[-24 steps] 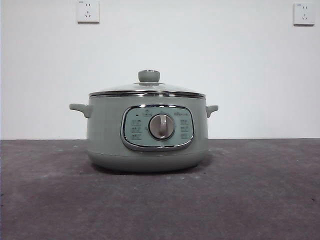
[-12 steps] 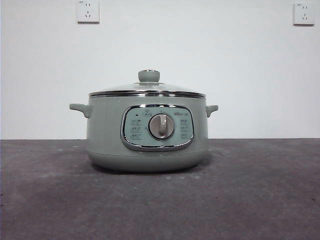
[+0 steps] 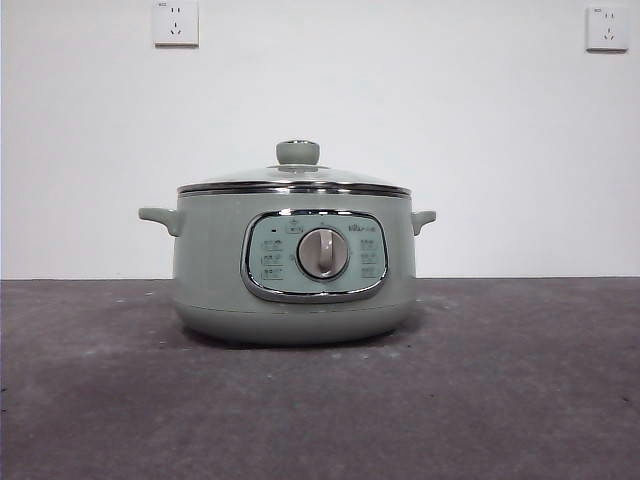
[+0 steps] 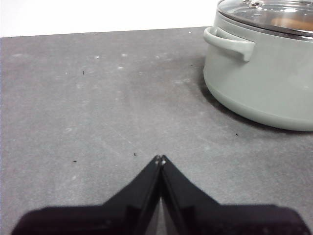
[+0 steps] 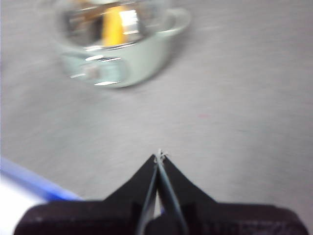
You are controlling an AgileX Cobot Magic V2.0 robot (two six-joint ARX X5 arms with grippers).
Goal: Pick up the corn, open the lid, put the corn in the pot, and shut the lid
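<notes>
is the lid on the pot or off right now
On. The lid sits level on the pot, its steel rim flush all around, with neither hand near it.

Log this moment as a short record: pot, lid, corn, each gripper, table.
pot: upright on the table, control panel and dial facing the front camera
lid: seated on the pot, knob up
corn: yellow shape seen through the glass lid, inside the pot; right wrist view is blurred
left gripper: shut, empty, over the table, apart from the pot
right gripper: shut, empty, away from the pot
table: dark grey, speckled
</notes>
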